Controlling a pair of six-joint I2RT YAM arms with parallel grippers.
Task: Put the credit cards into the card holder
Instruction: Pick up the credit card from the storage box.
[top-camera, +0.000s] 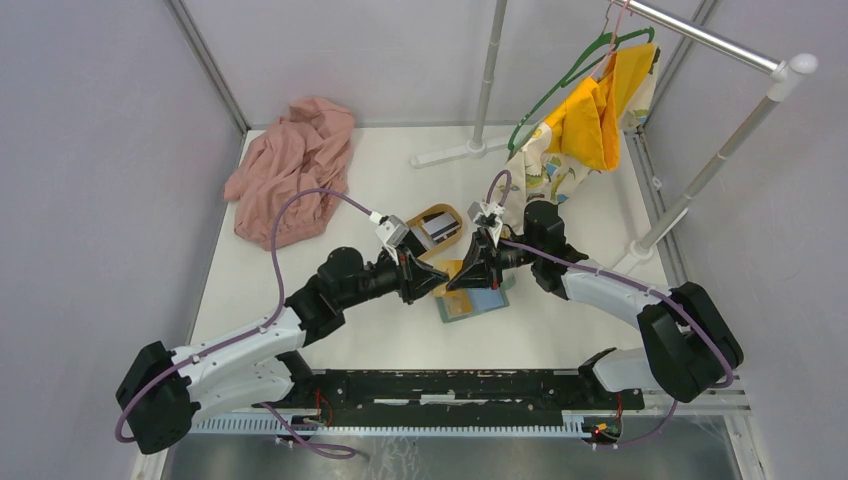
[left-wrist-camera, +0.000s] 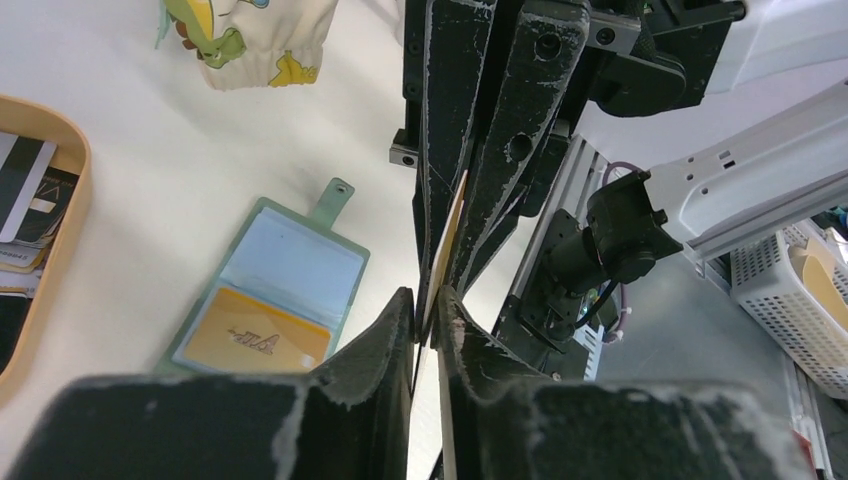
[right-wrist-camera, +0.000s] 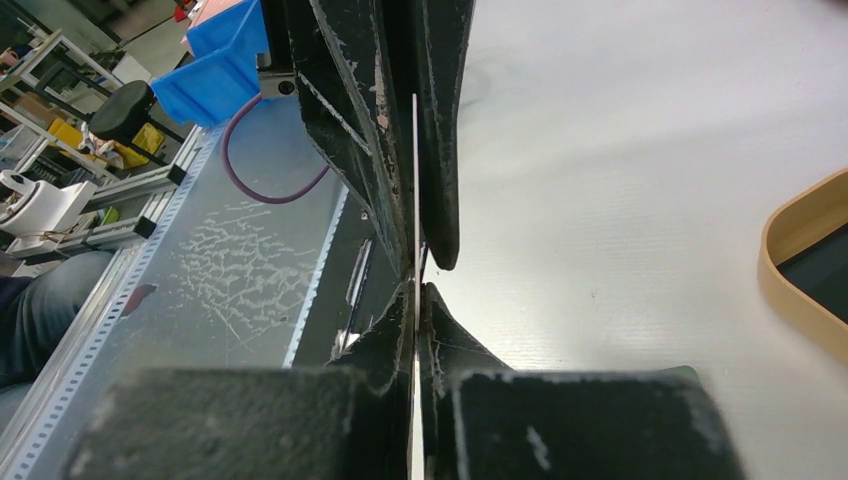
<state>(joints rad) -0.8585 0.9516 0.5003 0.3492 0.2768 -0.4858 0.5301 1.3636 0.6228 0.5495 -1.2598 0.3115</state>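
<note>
Presently, entries by size.

Desk (top-camera: 560, 330): white and flat. It carries the cloth, tray and holder.

Cloth (top-camera: 295, 170): pink, heaped at the far left, well apart from the work. Leave it alone.

Tray (left-wrist-camera: 78, 160): oval, light wood. The spare cards (left-wrist-camera: 25, 190) lie inside, black and pale, overlapping.

Holder (left-wrist-camera: 285, 255): lies open and flat on the desk beside the tray, tab pointing away. Upper pocket pale blue. An orange card (left-wrist-camera: 255, 340) already sits in the lower slot.

Left end effector (left-wrist-camera: 428, 300): clenched on the near edge of one card.

Right end effector (right-wrist-camera: 418, 290): clenched on the same card from the opposite side, tip to tip with the left, above the holder.

Card (left-wrist-camera: 445, 235): thin and pale, seen edge-on, held flat between both sets of fingers, clear of the desk.

Step judged: a hand-over or re-grip in the air.

Handling notes:
- One side should let go only while the other is firmly pinched, or the card may slip or twist.
- Keep the card's plane steady.
- Then tilt its leading edge low toward a free slot mouth.
- Slide it in shallowly. The holder looks light and may need pinning.
</note>
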